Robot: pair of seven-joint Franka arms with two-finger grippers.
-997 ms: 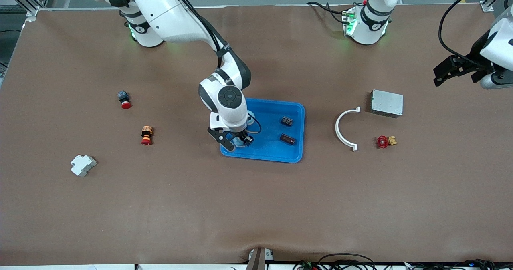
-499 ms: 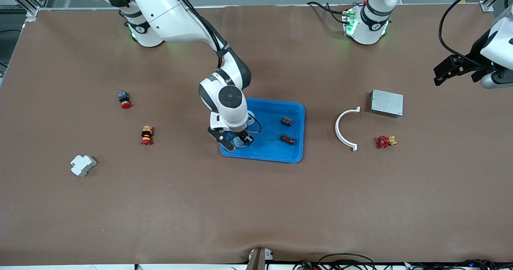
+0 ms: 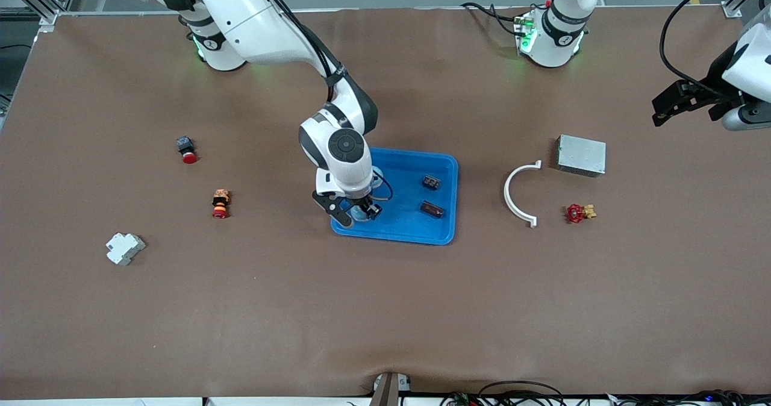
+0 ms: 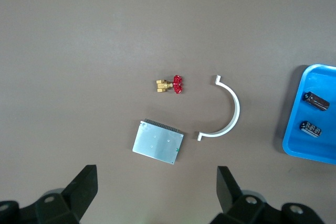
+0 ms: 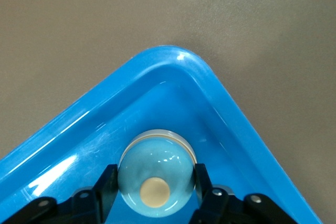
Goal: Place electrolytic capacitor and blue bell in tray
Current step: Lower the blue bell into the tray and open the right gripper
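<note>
The blue tray (image 3: 405, 180) lies mid-table. My right gripper (image 3: 356, 212) is low in the tray's corner nearest the front camera at the right arm's end. It is shut on the pale blue bell (image 5: 156, 174), one finger on each side of the dome. The bell rests on or just above the tray floor (image 5: 173, 103). Two dark electrolytic capacitors (image 3: 430, 182) (image 3: 432, 209) lie in the tray toward the left arm's end; the left wrist view also shows them, one (image 4: 315, 100) beside the other (image 4: 311, 128). My left gripper (image 3: 686, 108) hangs open and empty over bare table near the grey box.
A grey metal box (image 3: 581, 155), a white half-ring clamp (image 3: 517, 195) and a red-handled brass valve (image 3: 578, 213) lie toward the left arm's end. Toward the right arm's end lie a red push button (image 3: 187, 150), an orange-red button (image 3: 220, 204) and a white block (image 3: 124, 248).
My left gripper has hardly moved. The right gripper and the bell stay in the same spot in the tray corner.
</note>
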